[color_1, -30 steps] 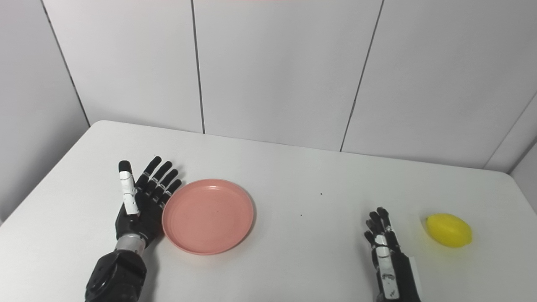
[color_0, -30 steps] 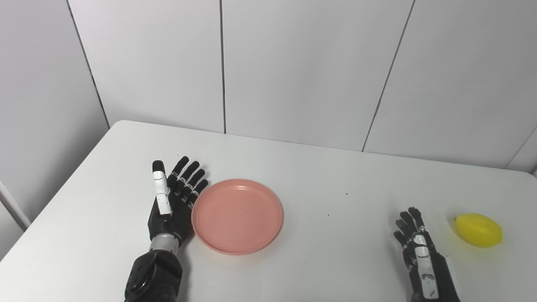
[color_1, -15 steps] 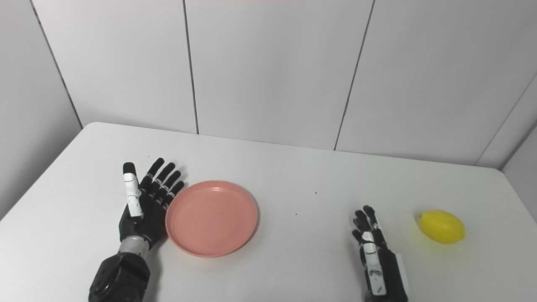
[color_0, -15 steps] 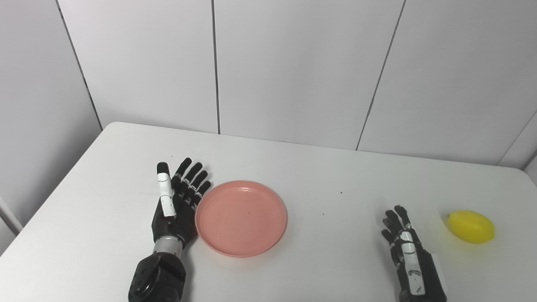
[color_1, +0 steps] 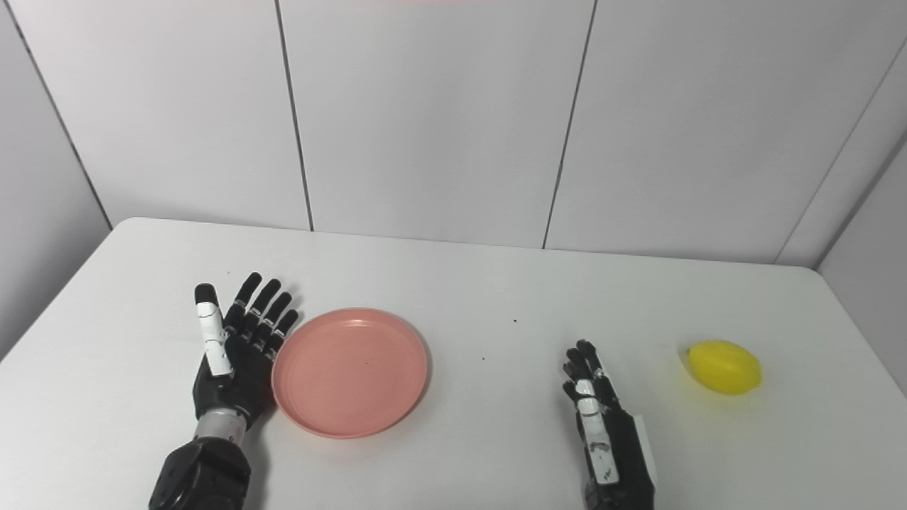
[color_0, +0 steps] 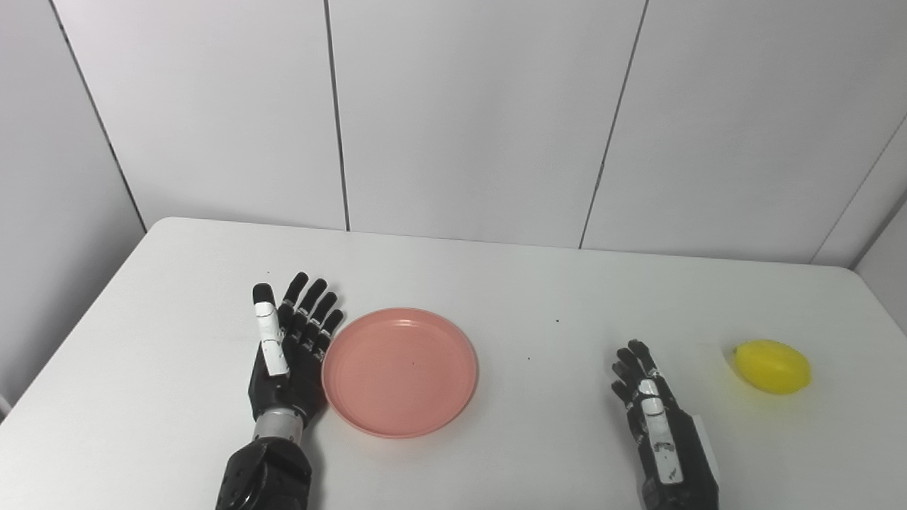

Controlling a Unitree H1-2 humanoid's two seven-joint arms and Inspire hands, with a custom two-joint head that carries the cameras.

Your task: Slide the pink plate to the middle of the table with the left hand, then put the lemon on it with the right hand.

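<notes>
Nearest the front edge of the table (color_0: 142, 439) the right hand (color_0: 662, 425) rests with its fingers extended and a little apart, holding nothing — the lemon (color_0: 772, 367) lies apart from it, toward the right edge. On the left side, the left hand (color_0: 287, 354) stands on its side with fingers straight and spread, its palm against the left rim of the pink plate (color_0: 400, 370). Compared with one second ago the whole view has turned, so the camera moved; the plate with the hand seems only slightly further right, now close to the middle. I judge the slide is nearly finished, and the lemon comes next.
</notes>
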